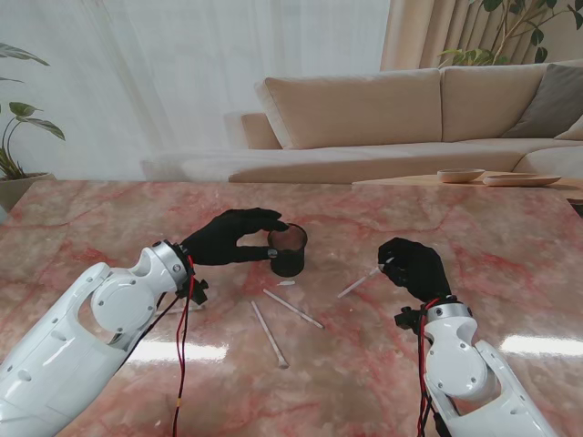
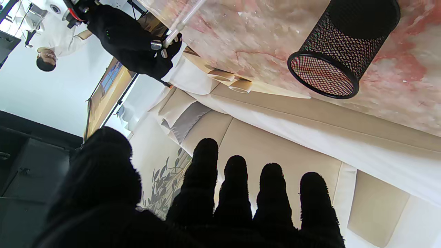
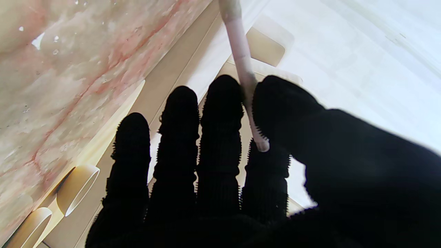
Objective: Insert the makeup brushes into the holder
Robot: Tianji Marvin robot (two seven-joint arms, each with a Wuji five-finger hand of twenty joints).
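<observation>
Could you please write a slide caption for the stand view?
Left hand at the holder, right hand pinching a brush, two brushes left on the table.

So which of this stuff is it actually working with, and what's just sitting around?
Part of the job:
- black mesh holder, with the left hand at it
- brush pinched in the fingers of the right hand
- two brushes lying on the table, nearer to me

Just lying about:
- sofa
- bowls on the side table
- plants
</observation>
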